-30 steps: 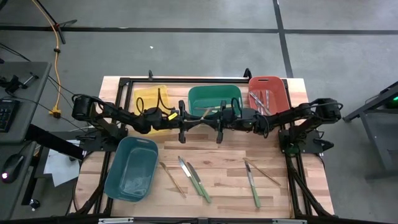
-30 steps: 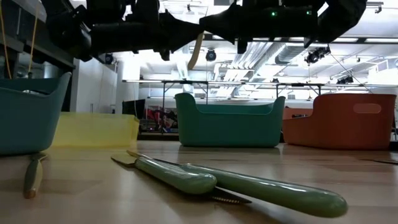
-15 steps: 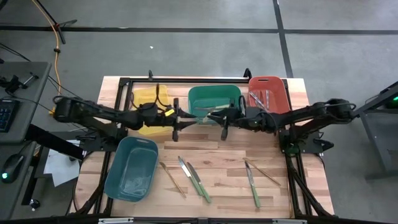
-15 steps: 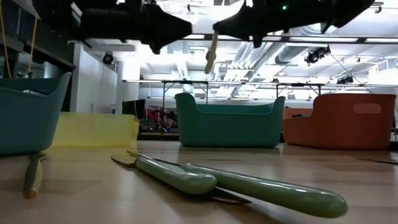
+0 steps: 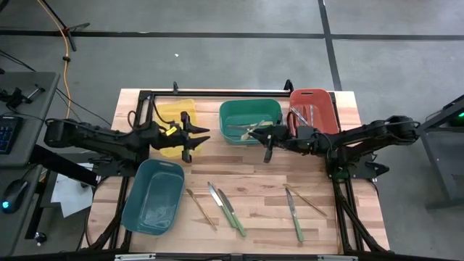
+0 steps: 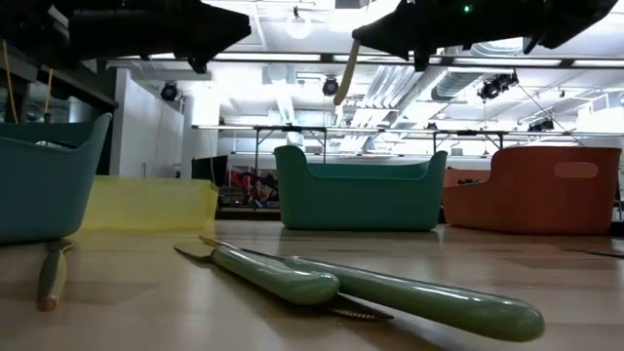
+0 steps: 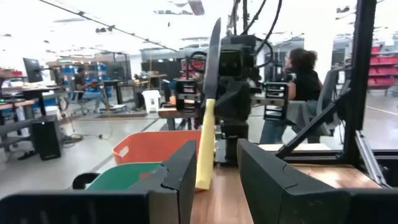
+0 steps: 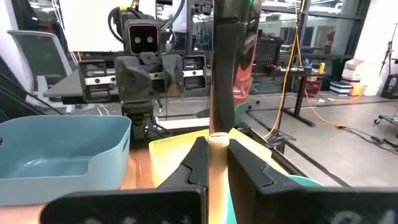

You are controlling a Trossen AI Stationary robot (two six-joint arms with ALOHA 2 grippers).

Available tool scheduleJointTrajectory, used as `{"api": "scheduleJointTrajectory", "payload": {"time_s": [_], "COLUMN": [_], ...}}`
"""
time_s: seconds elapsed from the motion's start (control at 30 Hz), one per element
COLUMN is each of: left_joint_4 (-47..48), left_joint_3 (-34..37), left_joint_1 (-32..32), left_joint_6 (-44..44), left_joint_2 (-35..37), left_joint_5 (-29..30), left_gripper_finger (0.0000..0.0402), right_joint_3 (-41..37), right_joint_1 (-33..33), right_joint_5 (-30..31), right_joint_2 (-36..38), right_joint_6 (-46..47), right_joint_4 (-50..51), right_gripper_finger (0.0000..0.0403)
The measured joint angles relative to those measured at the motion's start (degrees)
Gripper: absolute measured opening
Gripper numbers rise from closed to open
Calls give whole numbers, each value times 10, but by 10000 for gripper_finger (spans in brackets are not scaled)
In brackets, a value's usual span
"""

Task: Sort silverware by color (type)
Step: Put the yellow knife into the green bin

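The right gripper point(image 5: 265, 138) is gripping a yellow-handled knife point(image 8: 219, 81), jaws shut on the handle near where it meets the blade, and holding it raised beside the green bin point(image 5: 250, 120). The left gripper point(image 5: 196, 135) is hanging open and empty near the yellow bin point(image 5: 170, 119), facing the right one.

Remaining silverware is lying on the table point(image 5: 254, 181) in front: a wooden piece point(image 5: 199, 207), two green knives point(image 5: 227, 209), another green one point(image 5: 293, 214) and a second wooden piece point(image 5: 313, 201). Silver pieces point(image 5: 304, 116) are resting in the red bin point(image 5: 312, 109); the teal bin point(image 5: 154, 194) is standing at the left front.

Risks, as judged:
- The knife is sitting nearer green than yellow, so a release here would likely mis-sort it.
- The hold is narrow and the knife long, so it could pivot or slip during travel.
- The arms are facing each other closely, so crossing toward yellow could bring contact.
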State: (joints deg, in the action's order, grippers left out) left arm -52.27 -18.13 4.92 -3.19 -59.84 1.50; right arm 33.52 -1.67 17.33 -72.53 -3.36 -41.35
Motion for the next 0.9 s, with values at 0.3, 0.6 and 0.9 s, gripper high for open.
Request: {"api": "scheduleJointTrajectory", "payload": {"time_s": [0.3,0.6,0.9], "left_joint_4": [18,18,19], "left_joint_3": [2,2,2], "left_joint_1": [0,0,0], "left_joint_6": [10,6,6], "left_joint_2": [2,2,1], "left_joint_5": [4,5,5], "left_gripper_finger": [104,104,104], "right_joint_3": [0,1,1], "right_joint_1": [5,5,5], "right_joint_5": [-2,-4,1], "right_joint_2": [0,0,0], "right_joint_6": [-1,-1,3], "right_joint_4": [-4,-1,0], "right_gripper_finger": [17,17,17]}}
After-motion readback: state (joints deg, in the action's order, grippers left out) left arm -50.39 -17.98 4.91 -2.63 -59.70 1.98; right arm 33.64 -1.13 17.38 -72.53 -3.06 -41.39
